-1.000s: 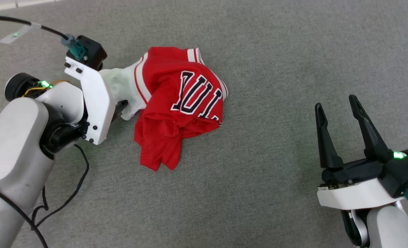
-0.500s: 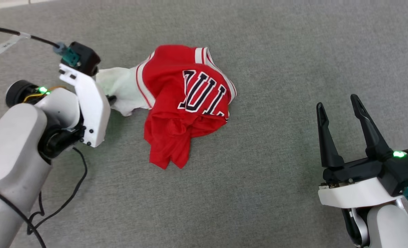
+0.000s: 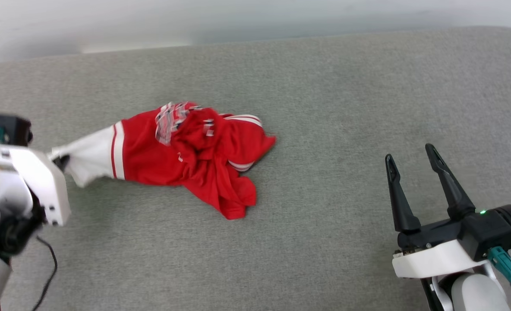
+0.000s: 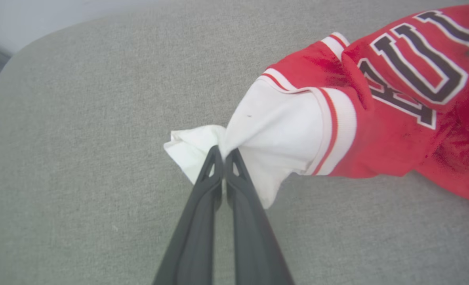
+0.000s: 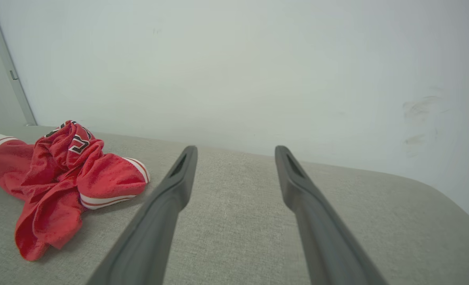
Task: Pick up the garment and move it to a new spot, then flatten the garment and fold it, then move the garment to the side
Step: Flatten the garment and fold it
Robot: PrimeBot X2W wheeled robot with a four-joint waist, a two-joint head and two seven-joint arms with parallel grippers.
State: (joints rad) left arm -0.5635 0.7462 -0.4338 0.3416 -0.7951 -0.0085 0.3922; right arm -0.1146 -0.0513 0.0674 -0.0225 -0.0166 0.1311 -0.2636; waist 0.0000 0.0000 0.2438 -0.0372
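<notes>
Your left hand [image 4: 222, 153] is clenched on the tip of the garment's [image 4: 381, 130] white sleeve [image 4: 282, 134], its fingers pressed together with the cloth pinched between them. The rest of the garment trails away from that hand, crumpled on the grey bench [image 3: 324, 86]. Your right hand [image 3: 411, 152] hovers with its fingers spread, holding nothing, well apart from the garment.

Left hand [image 4: 221, 153] now tight on garment [image 4: 381, 134]
</notes>
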